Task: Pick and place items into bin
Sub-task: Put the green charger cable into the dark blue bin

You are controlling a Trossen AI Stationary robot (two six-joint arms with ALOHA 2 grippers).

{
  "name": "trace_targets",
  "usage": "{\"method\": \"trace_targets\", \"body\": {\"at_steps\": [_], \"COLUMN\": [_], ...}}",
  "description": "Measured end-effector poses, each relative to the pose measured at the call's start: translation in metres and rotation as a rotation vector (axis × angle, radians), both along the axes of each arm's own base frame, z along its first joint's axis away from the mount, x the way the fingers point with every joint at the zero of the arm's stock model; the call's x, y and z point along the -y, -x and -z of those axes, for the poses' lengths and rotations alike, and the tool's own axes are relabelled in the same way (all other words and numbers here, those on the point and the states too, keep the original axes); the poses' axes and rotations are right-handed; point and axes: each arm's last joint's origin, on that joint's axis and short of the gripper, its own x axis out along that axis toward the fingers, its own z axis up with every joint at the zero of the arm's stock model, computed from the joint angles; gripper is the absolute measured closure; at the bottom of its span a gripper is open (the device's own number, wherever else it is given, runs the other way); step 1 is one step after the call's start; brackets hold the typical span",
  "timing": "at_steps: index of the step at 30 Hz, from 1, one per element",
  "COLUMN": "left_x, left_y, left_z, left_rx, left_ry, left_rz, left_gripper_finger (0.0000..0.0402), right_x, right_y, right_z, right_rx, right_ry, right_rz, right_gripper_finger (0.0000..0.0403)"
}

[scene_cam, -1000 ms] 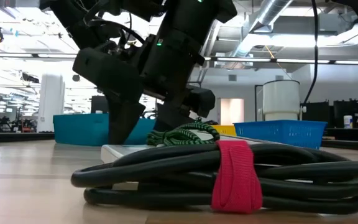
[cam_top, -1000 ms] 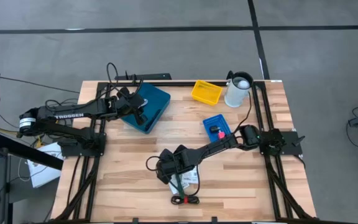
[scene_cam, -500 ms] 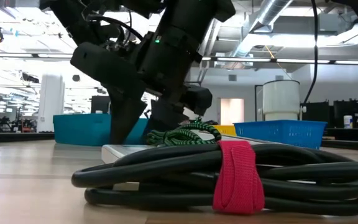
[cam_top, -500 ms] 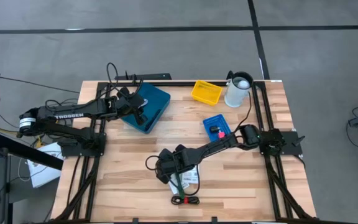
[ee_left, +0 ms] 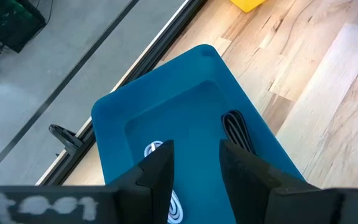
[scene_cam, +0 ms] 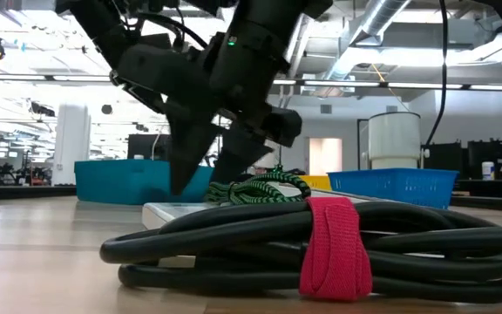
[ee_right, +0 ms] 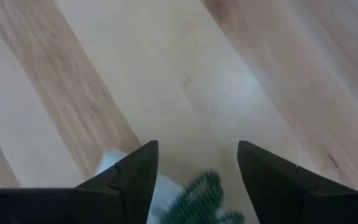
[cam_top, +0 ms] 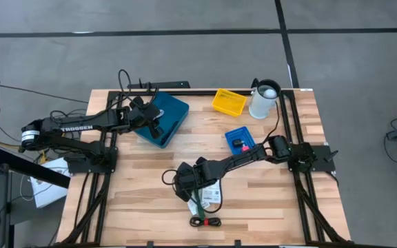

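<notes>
Since a second ago the right gripper [cam_top: 189,195] has tipped and lifted a little over the items at the tabletop's front edge, while the green cord [scene_cam: 260,187], the white card [cam_top: 208,196] and the black cable [scene_cam: 321,247] lie where they did. Its two dark fingers [ee_right: 129,174] stand apart with bare wood between them; the wrist view shows only a blurred bit of green cord and white card at their base, and whether anything is pinched cannot be told. The low view shows the fingers slanting down toward the card just behind the green cord, with the coiled black cable and its red-pink strap [scene_cam: 334,249] lying in front, nearest the front edge. From above, the same cluster reads as a white card with a green strip across it and the black coil below, the red strap a small dot. The left gripper [ee_left: 194,163] hangs over the teal bin [cam_top: 164,118] near the tabletop's back left corner, fingers parted and empty; its wrist view shows a black cord [ee_left: 236,129] and a white cord [ee_left: 166,199] lying inside the bin. The high view shows a small blue tray [cam_top: 240,140] right of centre, a yellow tray [cam_top: 229,102] and a white cup [cam_top: 263,100] along the back edge.
</notes>
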Motion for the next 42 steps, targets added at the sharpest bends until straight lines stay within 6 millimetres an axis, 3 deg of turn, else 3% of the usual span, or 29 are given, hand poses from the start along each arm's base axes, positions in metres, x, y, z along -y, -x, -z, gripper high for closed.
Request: {"method": "trace_targets", "body": {"at_steps": [21,34,42], "left_x": [0.0001,0.0000,0.0000], "left_y": [0.0000,0.0000,0.0000], "left_z": [0.0000,0.0000,0.0000], "left_rx": [0.000,0.000,0.000], "left_ry": [0.000,0.000,0.000], "left_rz": [0.000,0.000,0.000], "left_gripper_finger": [0.0282,0.0282,0.0282], "right_x": [-0.0047,-0.0038,-0.0031], "right_y": [0.0079,0.0102,0.0099], "right_z": [-0.0014,-0.0003,-0.0005], "right_rx": [-0.071,-0.097,-0.088], "right_ry": [-0.048,-0.043,-0.019], "right_rz": [-0.014,-0.003,0.005], "right_gripper_finger": [0.0210,0.0257,0.0309]}}
